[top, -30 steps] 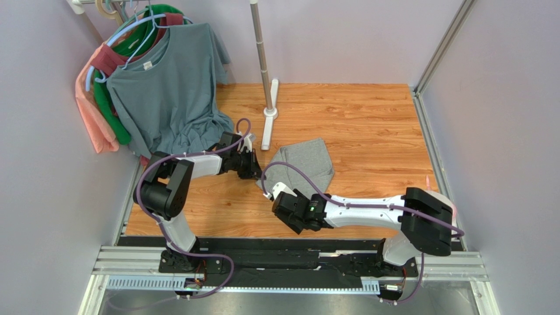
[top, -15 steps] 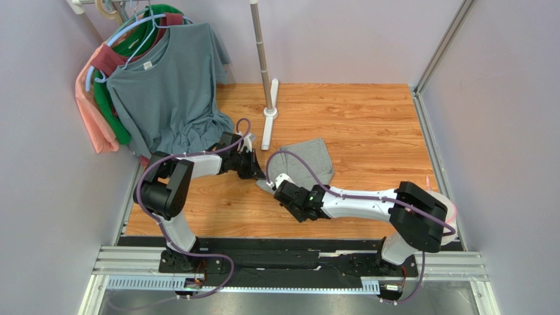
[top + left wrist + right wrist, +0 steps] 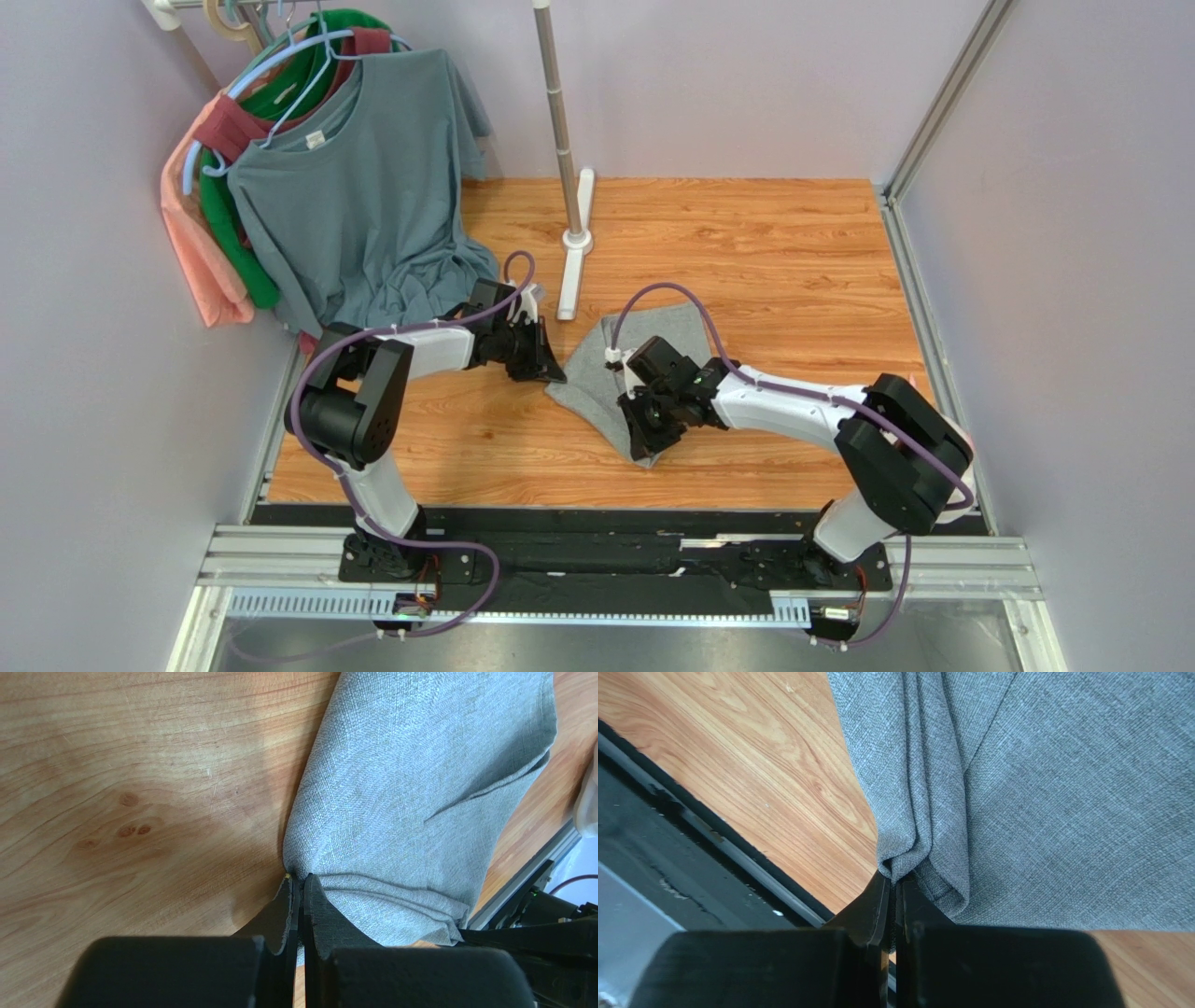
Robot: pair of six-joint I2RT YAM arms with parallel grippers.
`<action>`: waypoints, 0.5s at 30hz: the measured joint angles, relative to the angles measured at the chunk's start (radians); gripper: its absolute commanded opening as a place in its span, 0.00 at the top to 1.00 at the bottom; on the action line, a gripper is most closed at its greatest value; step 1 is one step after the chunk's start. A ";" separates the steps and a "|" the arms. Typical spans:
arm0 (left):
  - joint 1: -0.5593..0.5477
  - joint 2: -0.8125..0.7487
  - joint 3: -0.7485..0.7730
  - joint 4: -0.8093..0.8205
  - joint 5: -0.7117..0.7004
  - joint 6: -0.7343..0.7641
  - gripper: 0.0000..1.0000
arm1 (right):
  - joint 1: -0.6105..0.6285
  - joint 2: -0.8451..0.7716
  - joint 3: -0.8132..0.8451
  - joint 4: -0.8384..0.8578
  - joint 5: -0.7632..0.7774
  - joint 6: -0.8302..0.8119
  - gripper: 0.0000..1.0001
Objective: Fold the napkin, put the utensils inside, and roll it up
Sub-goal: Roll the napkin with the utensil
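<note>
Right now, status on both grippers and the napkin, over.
Left gripper shut on napkin corner. Right gripper shut on its bunched near edge. Cloth in layers, held between them. Rack foot close beside left gripper.

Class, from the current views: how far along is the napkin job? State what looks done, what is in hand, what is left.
Done: the napkin already lies in doubled layers, seen at its edge in the right wrist view. In hand: the left gripper and right gripper each pinch a napkin edge, so folding is under way. Left: no fork shows in any view; placing it and rolling remain.
</note>
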 measured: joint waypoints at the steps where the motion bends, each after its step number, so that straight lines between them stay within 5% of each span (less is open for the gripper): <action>1: 0.000 0.000 0.001 -0.002 -0.001 -0.001 1.00 | -0.013 -0.002 -0.010 0.011 -0.028 0.015 1.00; 9: 0.000 0.000 0.005 -0.013 -0.006 -0.001 1.00 | -0.036 -0.016 -0.070 0.082 -0.108 0.131 0.99; 15: 0.000 0.000 0.006 -0.016 -0.006 -0.001 1.00 | -0.037 -0.047 -0.120 0.133 -0.093 0.230 0.81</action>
